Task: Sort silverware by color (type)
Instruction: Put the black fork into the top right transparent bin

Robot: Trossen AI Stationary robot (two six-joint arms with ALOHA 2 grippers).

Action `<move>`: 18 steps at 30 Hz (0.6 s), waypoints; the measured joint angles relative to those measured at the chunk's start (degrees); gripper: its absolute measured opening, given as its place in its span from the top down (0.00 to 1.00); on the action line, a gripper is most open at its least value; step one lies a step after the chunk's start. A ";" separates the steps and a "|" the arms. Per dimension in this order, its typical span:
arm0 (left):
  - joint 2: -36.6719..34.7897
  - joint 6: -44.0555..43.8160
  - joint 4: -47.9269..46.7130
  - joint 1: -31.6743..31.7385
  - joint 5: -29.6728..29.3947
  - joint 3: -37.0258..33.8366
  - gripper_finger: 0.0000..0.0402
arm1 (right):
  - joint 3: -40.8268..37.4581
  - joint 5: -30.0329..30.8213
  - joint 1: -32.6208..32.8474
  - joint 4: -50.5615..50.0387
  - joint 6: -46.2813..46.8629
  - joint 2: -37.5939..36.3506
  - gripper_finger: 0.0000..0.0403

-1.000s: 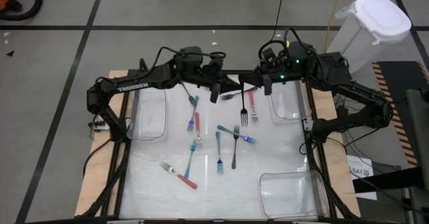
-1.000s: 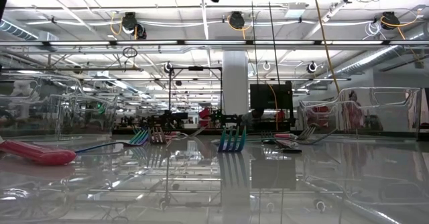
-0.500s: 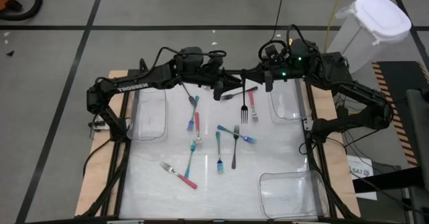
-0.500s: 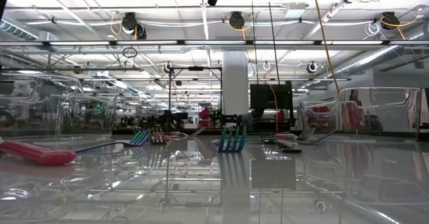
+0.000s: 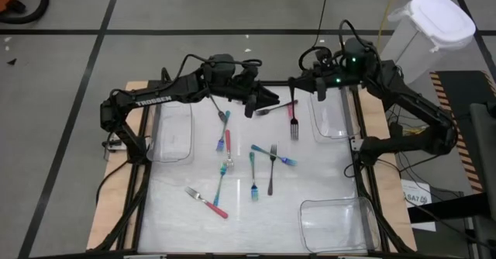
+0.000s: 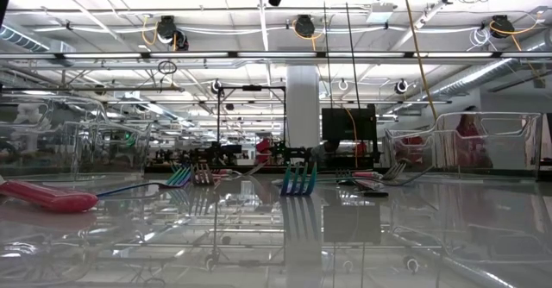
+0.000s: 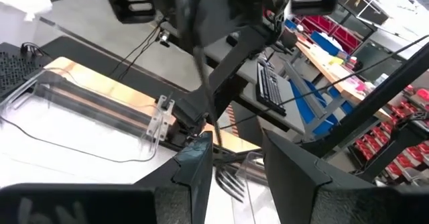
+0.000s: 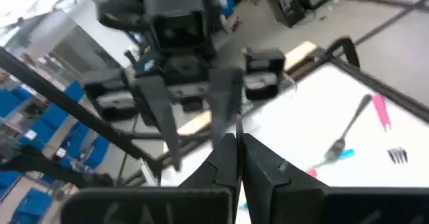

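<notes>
White "TROSSEN" lettering runs along the left arm [image 5: 151,98]. Above the table's [image 5: 325,177] far edge, the left gripper [image 5: 263,100] stands parted and empty. The right gripper [image 5: 296,81], clamped, holds a dark fork [image 5: 293,121]; other forks [image 5: 256,170] lie mid-table.

A large open industrial lab or robotics workshop: the low view shows a high ceiling with exposed pipes and cable reels [image 6: 304,25], long strip lights, a white column [image 6: 303,107] at 12 o'clock and metal frame rigs beyond. The high view shows grey floor marked with black tape lines [image 5: 93,53] at 10 o'clock.
</notes>
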 joint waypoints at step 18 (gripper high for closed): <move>0.00 -0.46 -0.11 0.00 -0.25 0.00 0.67 | 0.00 -2.80 -17.02 -22.85 -19.39 -1.49 0.99</move>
